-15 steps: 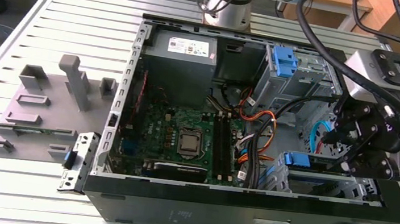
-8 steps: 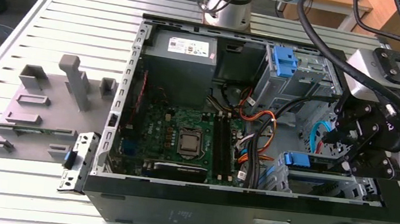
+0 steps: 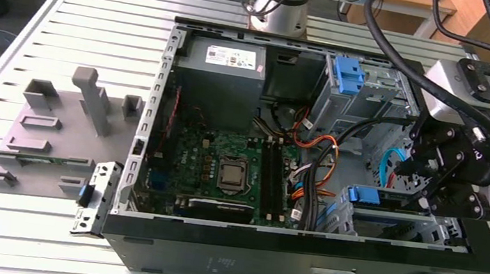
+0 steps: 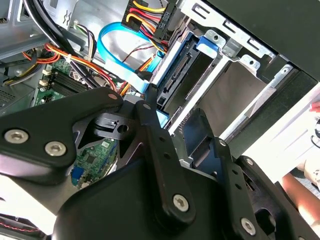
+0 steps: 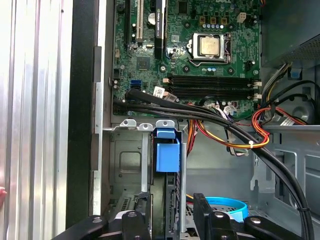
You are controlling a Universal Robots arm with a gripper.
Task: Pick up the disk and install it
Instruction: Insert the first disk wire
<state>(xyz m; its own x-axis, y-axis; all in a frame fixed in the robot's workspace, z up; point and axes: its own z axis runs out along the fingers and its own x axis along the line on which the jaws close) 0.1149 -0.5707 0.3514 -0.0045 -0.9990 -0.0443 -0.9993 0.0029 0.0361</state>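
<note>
Blue-framed disk (image 5: 167, 165) standing on edge in one drive bay of the open computer case (image 3: 303, 270), mostly hidden by bay walls, directly beneath the gripper (image 3: 451, 197), jaws spread either side, grip unclear, one motherboard (image 5: 200, 45) beyond

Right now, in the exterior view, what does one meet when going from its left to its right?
Grey fixture plate → loose bracket → motherboard → disk in the drive cage → end effector.

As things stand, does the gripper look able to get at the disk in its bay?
Probably yes: the gripper hangs directly at the disk, which sits edge-up in the drive cage, with no cables crossing between them.
</note>
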